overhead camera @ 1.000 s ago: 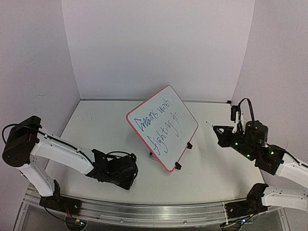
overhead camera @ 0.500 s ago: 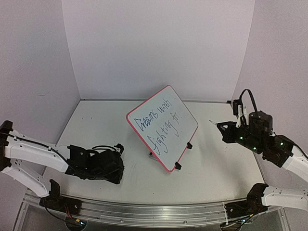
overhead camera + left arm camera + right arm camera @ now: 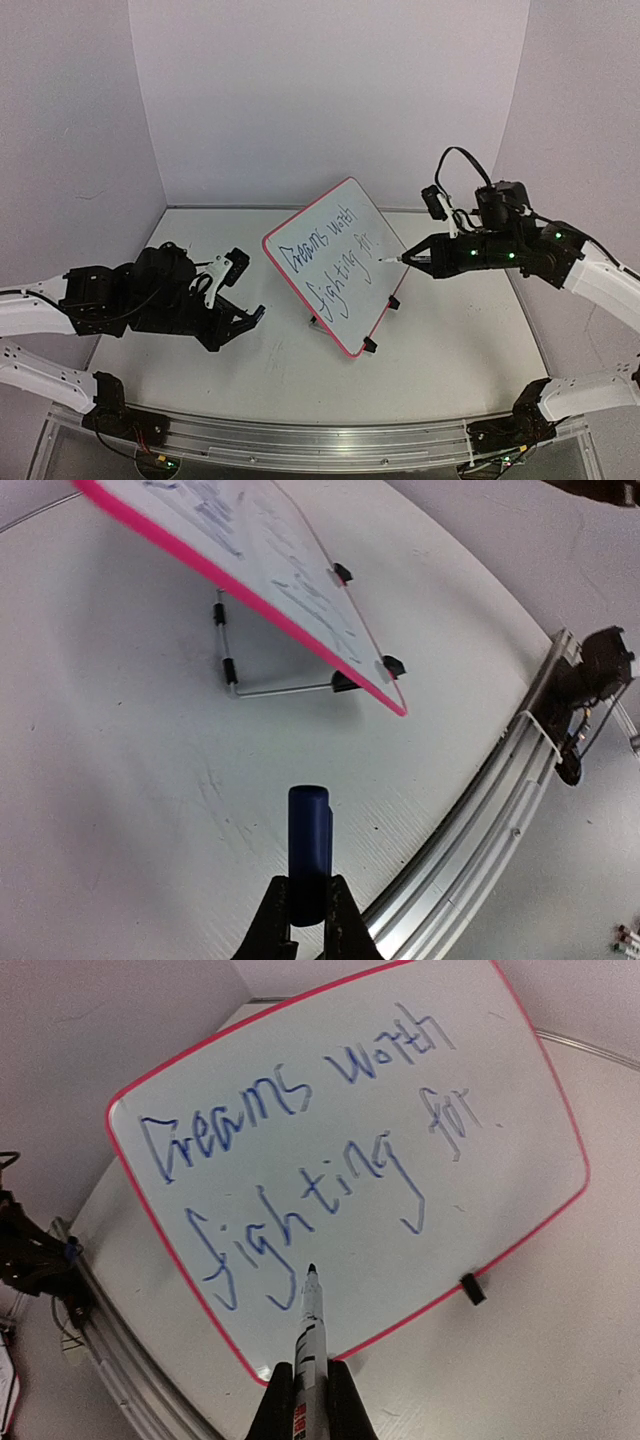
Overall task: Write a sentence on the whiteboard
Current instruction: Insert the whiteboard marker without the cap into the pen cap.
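The whiteboard (image 3: pixel 340 262) stands tilted on a wire stand at the table's middle, red-pink rim, two black clip feet. It reads "Dreams worth fighting for" in blue; it also fills the right wrist view (image 3: pixel 400 1120). My right gripper (image 3: pixel 432 257) is shut on a white marker (image 3: pixel 311 1335), uncapped, its tip pointing at the board's right side, near the surface. My left gripper (image 3: pixel 240 318) is shut on a dark blue marker cap (image 3: pixel 309 852) and hangs above the table left of the board, whose lower edge (image 3: pixel 300 620) shows in the left wrist view.
The aluminium rail (image 3: pixel 320 440) runs along the table's near edge and shows in the left wrist view (image 3: pixel 500 810). White walls enclose the table on three sides. The board's wire stand (image 3: pixel 270 685) rests on the table behind its lower edge.
My right arm has risen and swung left, bringing the marker tip up to the board. My left arm has lifted off the table and moved up and right toward the board.
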You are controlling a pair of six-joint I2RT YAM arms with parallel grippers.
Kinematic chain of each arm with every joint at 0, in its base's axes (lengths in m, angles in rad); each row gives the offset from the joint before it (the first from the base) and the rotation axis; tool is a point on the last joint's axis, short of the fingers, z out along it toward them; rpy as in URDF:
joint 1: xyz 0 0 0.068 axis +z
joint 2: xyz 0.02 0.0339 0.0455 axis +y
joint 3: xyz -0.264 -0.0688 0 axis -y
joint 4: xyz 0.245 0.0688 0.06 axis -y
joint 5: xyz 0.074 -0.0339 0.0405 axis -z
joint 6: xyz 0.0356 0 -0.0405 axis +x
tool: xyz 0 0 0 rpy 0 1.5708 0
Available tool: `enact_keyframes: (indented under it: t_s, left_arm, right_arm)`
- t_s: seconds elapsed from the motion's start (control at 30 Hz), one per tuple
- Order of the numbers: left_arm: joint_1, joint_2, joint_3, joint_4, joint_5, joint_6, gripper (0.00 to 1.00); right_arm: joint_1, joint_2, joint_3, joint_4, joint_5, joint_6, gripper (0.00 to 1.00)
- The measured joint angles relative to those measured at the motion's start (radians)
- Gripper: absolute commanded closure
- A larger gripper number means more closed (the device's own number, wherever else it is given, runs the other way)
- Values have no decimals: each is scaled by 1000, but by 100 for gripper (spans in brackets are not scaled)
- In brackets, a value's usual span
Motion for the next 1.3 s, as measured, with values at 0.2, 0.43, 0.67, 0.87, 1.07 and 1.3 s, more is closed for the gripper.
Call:
enact_keyframes:
  t_s: [0.2,0.43,0.67,0.87,1.07,1.3]
  left_arm:
    - [0,76,97,3,195,105,100]
    - [-2,182,132,55,397,177,100]
    - [-7,227,162,69,491,214,100]
    - [-9,227,166,85,518,224,100]
    - [-9,227,166,96,521,224,100]
    - [-9,227,166,118,531,224,100]
  right_arm:
    - [39,128,75,7,-297,-2,100]
    - [112,190,76,8,-526,5,100]
    - [112,210,87,14,-655,10,100]
    - [112,232,87,14,-716,16,100]
    - [113,234,87,16,-756,22,100]
    - [124,236,87,16,-771,25,100]
